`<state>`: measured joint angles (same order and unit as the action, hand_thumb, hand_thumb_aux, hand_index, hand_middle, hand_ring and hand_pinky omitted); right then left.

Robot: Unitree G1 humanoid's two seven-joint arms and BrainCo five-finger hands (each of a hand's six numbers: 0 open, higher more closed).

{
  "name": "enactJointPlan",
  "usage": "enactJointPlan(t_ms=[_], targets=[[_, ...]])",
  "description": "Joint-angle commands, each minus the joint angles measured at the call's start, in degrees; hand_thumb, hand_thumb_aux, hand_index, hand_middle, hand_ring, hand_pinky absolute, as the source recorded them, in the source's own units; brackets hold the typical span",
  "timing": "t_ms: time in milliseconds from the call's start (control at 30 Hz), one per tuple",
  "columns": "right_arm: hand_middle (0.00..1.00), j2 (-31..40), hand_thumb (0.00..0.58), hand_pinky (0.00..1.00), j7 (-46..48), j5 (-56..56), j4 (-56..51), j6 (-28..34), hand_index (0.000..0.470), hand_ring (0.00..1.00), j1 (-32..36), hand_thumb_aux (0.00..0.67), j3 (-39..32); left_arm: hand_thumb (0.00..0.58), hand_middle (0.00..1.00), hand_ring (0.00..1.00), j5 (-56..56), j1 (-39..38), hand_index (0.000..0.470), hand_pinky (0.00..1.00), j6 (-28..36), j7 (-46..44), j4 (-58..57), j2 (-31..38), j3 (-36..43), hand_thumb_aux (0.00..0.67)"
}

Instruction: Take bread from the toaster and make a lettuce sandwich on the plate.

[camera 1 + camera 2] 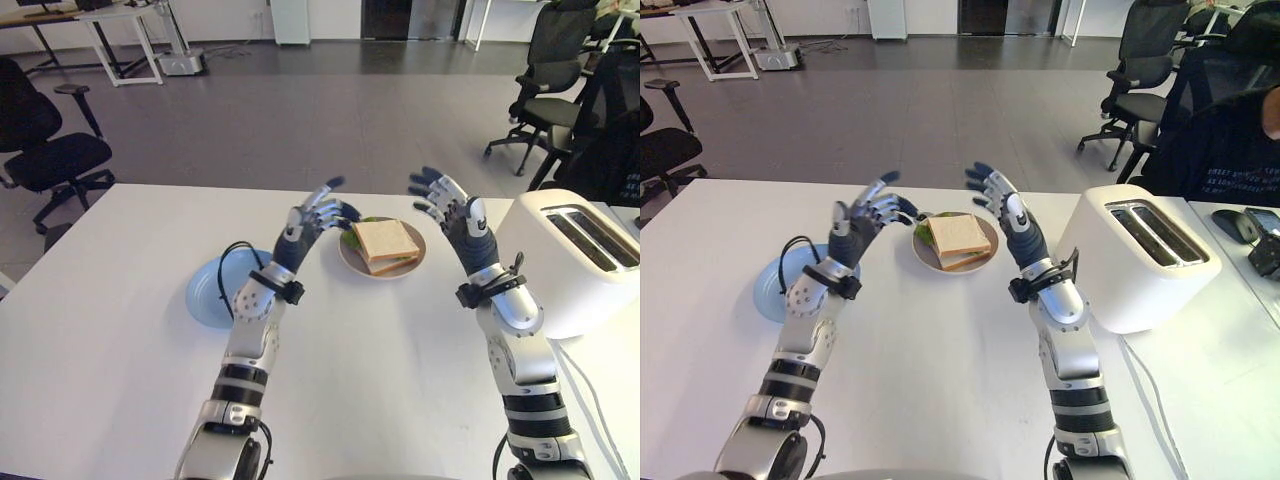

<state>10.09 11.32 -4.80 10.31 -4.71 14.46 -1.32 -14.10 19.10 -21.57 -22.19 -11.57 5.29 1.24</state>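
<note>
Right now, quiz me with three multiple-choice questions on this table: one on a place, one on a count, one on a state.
1. The sandwich lies: A in the toaster; B on the tan plate; C on the blue plate.
2. Plates on the table: A one; B two; C three.
3. The left hand and right hand are: A open, empty; B clenched fists; C gripping a plate.
Answers: B, it rests on the tan plate; B, one tan and one blue; A, fingers spread, holding nothing.
</note>
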Motion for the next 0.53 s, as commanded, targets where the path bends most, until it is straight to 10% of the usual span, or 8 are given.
enactJointPlan(t_ms=[33, 533], targets=[[0.0, -2.49, 0.0, 0.0, -2.95, 2.59, -0.98, -2.17, 0.0, 0.0, 1.35, 0.0, -0.59, 0.0, 0.0, 0.0, 3.11, -3.39, 0.0, 0.0, -1.88, 3.52, 2.69, -1.2, -0.68, 0.0], [0.0, -3.06, 0.0, 0.0, -5.73, 4.31, -5.79, -8.58, 0.0, 0.0, 3.09, 0.0, 1.54, 0.0, 0.0, 0.0, 6.25, -4.86, 0.0, 0.0, -6.29, 6.65, 1.59, -1.02, -0.89, 0.0]])
